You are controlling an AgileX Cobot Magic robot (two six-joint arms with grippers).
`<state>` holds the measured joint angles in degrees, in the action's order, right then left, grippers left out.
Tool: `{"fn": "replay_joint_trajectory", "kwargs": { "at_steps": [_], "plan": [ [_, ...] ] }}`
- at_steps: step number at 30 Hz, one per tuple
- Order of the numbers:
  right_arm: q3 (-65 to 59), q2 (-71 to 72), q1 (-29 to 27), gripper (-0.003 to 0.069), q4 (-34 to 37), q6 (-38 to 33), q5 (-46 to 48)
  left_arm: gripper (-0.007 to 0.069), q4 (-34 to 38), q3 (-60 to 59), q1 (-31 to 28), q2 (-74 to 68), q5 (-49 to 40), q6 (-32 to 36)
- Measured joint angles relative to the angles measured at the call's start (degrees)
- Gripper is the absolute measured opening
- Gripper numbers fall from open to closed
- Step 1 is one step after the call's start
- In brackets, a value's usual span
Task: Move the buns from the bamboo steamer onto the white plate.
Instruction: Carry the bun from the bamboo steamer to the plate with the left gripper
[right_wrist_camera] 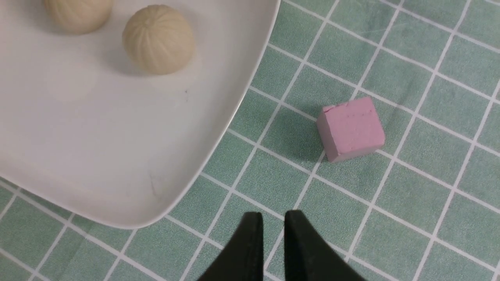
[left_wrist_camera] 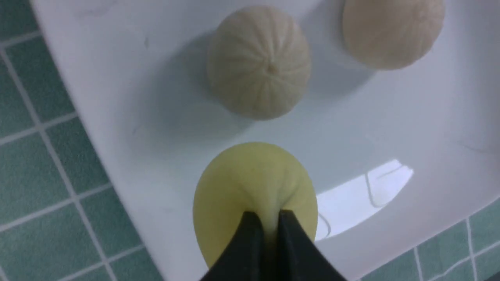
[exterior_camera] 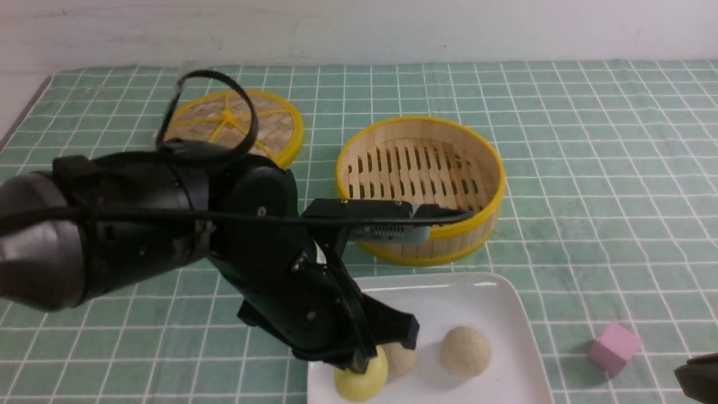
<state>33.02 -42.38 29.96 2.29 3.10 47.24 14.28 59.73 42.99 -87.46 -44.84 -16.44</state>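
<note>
Two of the three buns lie on the white plate (exterior_camera: pixel 477 292) near the front edge. My left gripper (left_wrist_camera: pixel 269 220) is shut on the pale yellow bun (left_wrist_camera: pixel 250 183), pinching its top, which puckers between the fingertips; the bun hangs just above the plate's near left corner (exterior_camera: pixel 362 384). Two pale beige buns (exterior_camera: pixel 465 350) (exterior_camera: pixel 401 359) sit beside it. Behind the plate, the bamboo steamer (exterior_camera: pixel 488 185) holds nothing on its slatted floor. My right gripper (right_wrist_camera: pixel 270 220) hovers part open over the cloth, off the plate's right side, with nothing between its fingers.
A small pink cube (exterior_camera: pixel 613 348) lies on the green checked cloth right of the plate, close to my right gripper. The flat woven lid (exterior_camera: pixel 269 126) rests at the back left, partly behind my left arm.
</note>
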Motion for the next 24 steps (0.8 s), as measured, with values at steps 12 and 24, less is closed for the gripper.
{"fn": "replay_joint_trajectory", "kwargs": {
  "at_steps": [12, 24],
  "plan": [
    [0.0, 0.0, 0.0, 0.0117, 0.6, 0.0, 0.0, 0.0034, 0.6, 15.3, 0.1, -10.3, 4.2, 0.2],
    [0.0, 0.7, 0.0, 0.0125, 0.6, 0.0, 0.0, 0.0131, -2.5, 17.7, 0.1, -21.2, 7.5, 0.5]
  ]
}}
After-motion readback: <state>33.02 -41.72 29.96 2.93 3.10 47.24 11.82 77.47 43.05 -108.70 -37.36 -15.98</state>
